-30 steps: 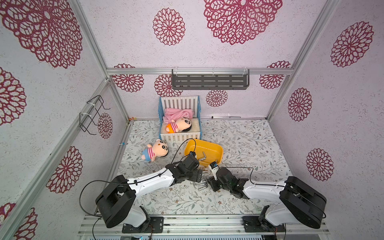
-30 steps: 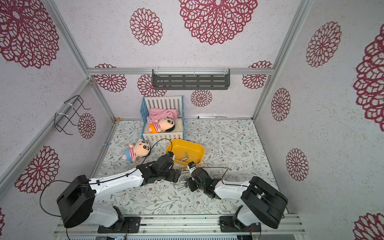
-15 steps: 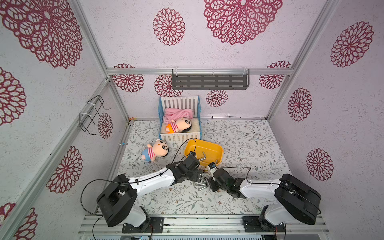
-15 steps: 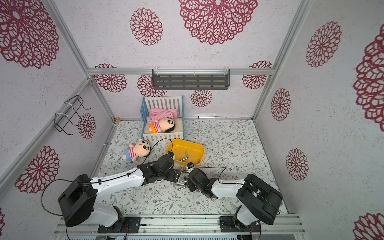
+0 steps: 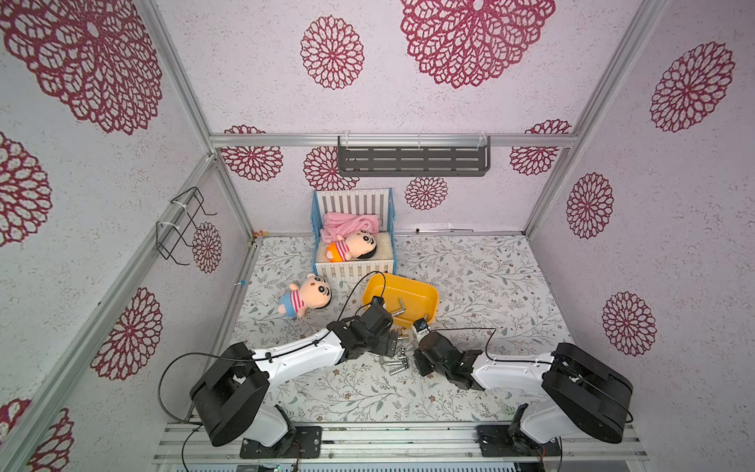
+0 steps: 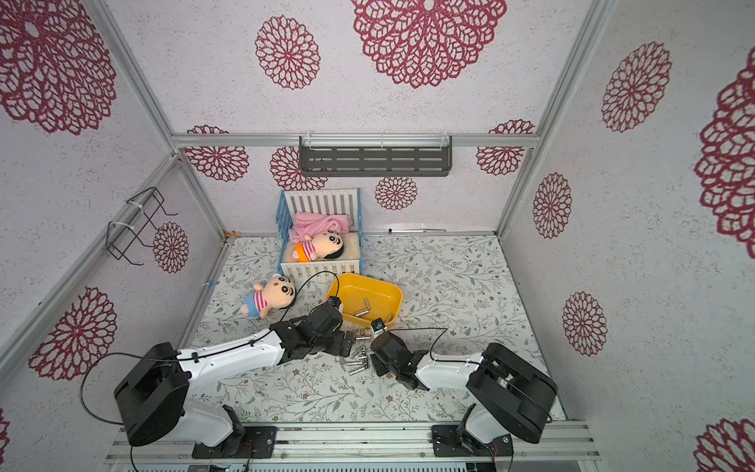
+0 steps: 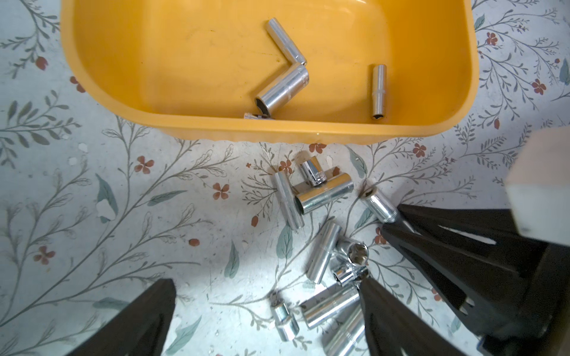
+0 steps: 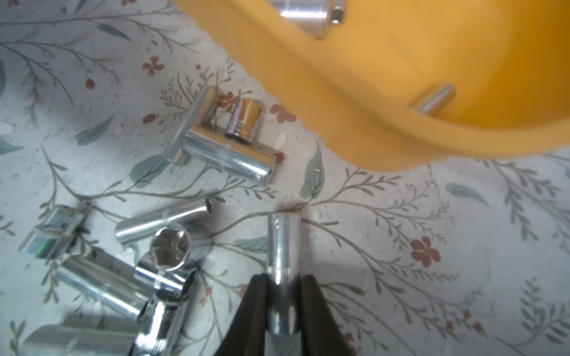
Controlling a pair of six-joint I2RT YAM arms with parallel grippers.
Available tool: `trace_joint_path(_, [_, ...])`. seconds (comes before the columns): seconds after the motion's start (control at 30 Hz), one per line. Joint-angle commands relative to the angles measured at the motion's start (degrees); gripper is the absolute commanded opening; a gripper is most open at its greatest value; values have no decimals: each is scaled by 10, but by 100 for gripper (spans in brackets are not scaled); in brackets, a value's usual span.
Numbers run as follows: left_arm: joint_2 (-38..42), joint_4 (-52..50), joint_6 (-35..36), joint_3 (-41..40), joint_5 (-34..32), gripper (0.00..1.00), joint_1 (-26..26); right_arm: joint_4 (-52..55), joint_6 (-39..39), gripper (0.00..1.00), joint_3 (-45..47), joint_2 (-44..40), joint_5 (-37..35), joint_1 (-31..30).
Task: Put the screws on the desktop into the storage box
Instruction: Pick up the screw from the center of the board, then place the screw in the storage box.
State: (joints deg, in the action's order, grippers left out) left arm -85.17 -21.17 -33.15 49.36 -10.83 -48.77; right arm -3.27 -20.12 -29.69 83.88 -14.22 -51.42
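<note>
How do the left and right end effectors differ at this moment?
The left end effector is wide open and empty above the loose screws; the right end effector is shut on one screw. Both are close to the yellow storage box.

Legible text, labels, numbers: none found. Faint stamped marks on the screws point(image 7: 324, 194) beside the storage box point(image 7: 277, 131), too small to read.
</note>
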Motion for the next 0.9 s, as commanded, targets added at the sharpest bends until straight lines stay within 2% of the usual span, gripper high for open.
trace_joint_path(0.0, [24, -4, -3, 5, -29, 99, -4, -11, 1, 10, -1, -41, -18, -2])
trace_joint_path(0.13, [54, -3, -10, -7, -59, 100, -4, -6, 0, 0, -7, -89, 8, -2])
trace_joint_path(0.33, [106, 0, -20, -28, -103, 98, -4, 20, -44, 0, -60, -143, 13, 2])
trace_joint_path(0.47, [130, 2, -21, -37, -108, 97, -4, 36, -70, 0, -129, -95, -3, 15])
trace_joint_path(0.63, [139, 3, -28, -43, -130, 97, -4, -2, -84, 0, -191, 12, -47, 45])
trace_joint_path(0.73, [137, 11, -30, -49, -131, 97, -4, -2, -94, 0, -241, 75, -28, 79])
trace_joint_path(0.87, [129, 13, -31, -45, -117, 97, -4, -13, -92, 1, -273, 115, 12, 109])
